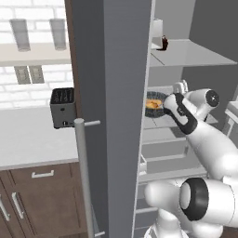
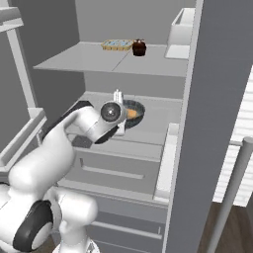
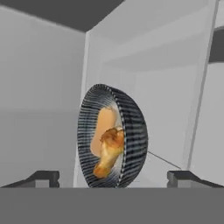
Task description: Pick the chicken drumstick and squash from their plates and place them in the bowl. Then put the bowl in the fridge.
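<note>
The dark ribbed bowl (image 1: 153, 108) (image 2: 136, 109) (image 3: 132, 131) rests on a middle shelf (image 2: 159, 117) inside the open fridge (image 1: 111, 88). Inside the bowl lie the golden-brown chicken drumstick (image 3: 111, 149) and, behind it, the pale tan-orange squash (image 3: 103, 126). My gripper (image 1: 168, 103) (image 3: 113, 177) is just in front of the bowl, open, with its fingertips (image 3: 43, 176) spread wide to either side and touching nothing. The hand view is rolled, so the bowl appears on edge there. The two plates are out of view.
The fridge door with its long silver handle (image 1: 84, 176) stands open to the left of the arm. The upper shelf carries a carton of eggs (image 2: 117, 45) and a small dark jar (image 2: 139, 48). A toaster (image 1: 62, 108) sits on the counter (image 1: 28, 139).
</note>
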